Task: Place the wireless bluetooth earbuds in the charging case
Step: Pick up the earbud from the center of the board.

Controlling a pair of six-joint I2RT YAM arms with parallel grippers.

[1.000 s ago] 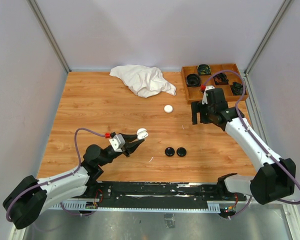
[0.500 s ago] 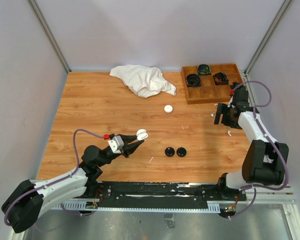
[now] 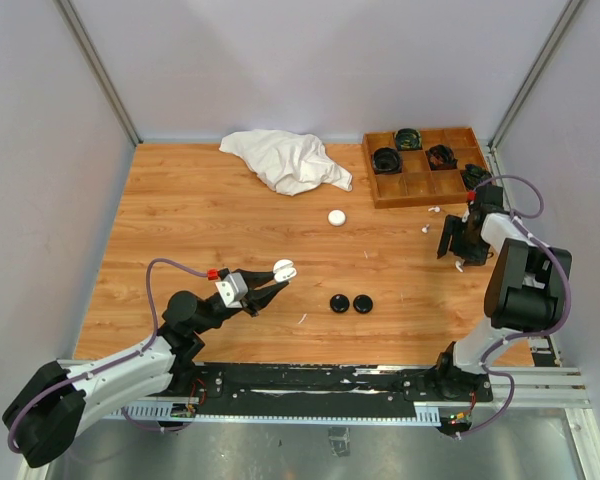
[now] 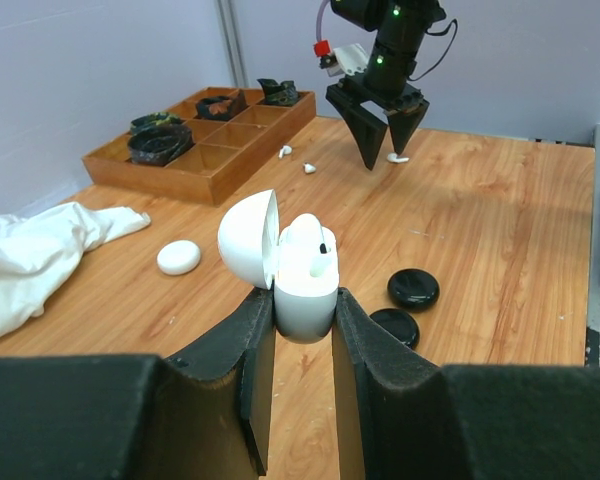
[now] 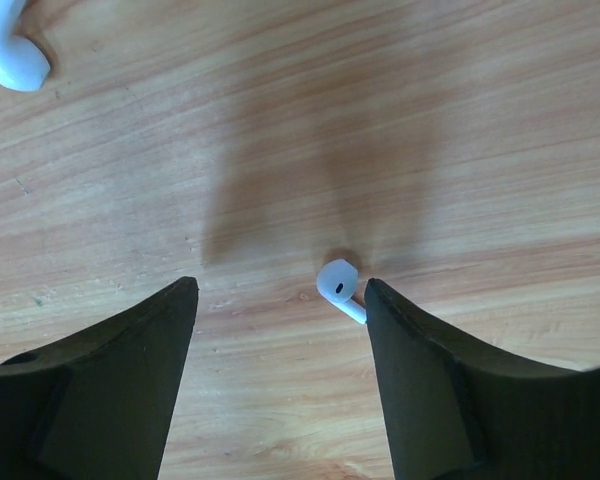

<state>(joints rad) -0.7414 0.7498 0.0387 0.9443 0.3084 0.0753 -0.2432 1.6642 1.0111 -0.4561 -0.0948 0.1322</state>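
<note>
My left gripper (image 4: 305, 312) is shut on the base of a white charging case (image 4: 303, 283), held above the table with its lid open; one white earbud (image 4: 317, 255) sits inside. The case also shows in the top view (image 3: 283, 268). My right gripper (image 5: 278, 290) is open, pointing down just above the table at the right side (image 3: 452, 248). A white earbud (image 5: 338, 285) lies on the wood between its fingers, close to the right finger (image 5: 430, 380). A second white earbud (image 5: 10, 55) lies farther off. One more earbud lies in front of the tray.
A wooden tray (image 3: 425, 185) with coiled black items stands at the back right. A white cloth (image 3: 285, 160) lies at the back. A closed white case (image 3: 336, 217) and two black cases (image 3: 339, 303) (image 3: 363, 303) lie mid-table.
My right arm has swung from in front of the tray to the right side and come down over an earbud. My left gripper has held still with the open case.
</note>
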